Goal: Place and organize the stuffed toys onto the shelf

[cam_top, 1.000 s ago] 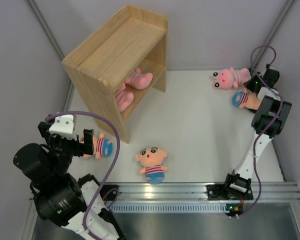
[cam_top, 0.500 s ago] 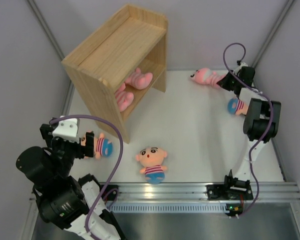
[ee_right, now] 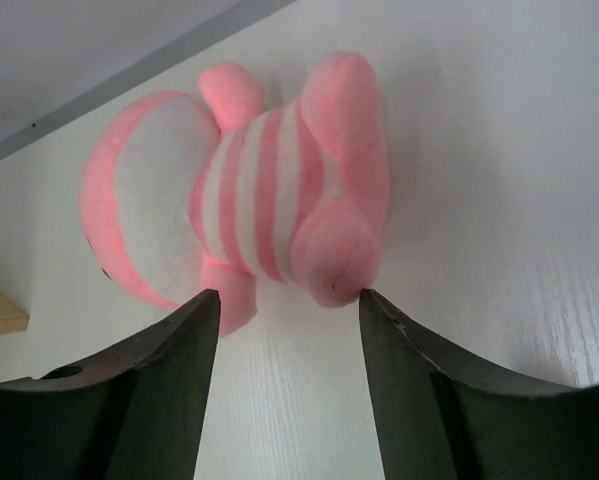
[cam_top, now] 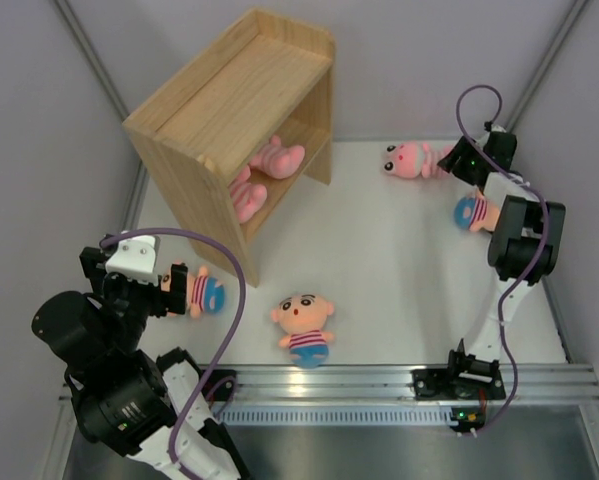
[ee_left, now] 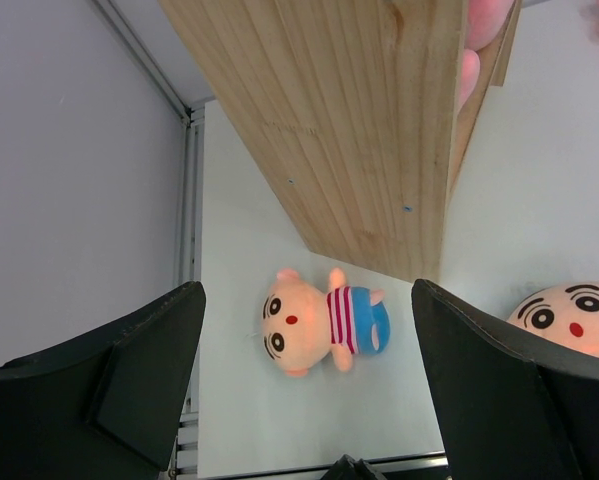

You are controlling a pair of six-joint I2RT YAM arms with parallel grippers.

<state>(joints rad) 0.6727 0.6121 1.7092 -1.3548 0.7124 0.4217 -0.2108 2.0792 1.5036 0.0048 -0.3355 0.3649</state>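
Stuffed toys lie in several spots: two shelved toys (cam_top: 264, 172), both pink, lie on the inner board of the shelf (cam_top: 229, 105), which stands at the far left of the table (cam_top: 399, 270). The other four toys are on the table. The left peach toy (ee_left: 319, 320) lies face up near the shelf's front corner, with its head toward the left wall. The left gripper (ee_left: 306, 300) hangs above it with its fingers spread wide, well clear of the toy, which shows in the gap between them in the left wrist view. The middle peach toy (cam_top: 304, 325) lies face up near the front edge, apart from the others. At the far right, the pink toy (ee_right: 249, 195) lies on the table with its head toward the shelf and its feet toward the right gripper (ee_right: 289, 298). That gripper's fingers stand partly apart, and the toy's two feet reach right to the fingertips. The fingers do not pinch the feet but only frame them. The right peach toy (cam_top: 471, 211) lies just beside the right arm, partly hidden by it, near the pink toy but not touching it.
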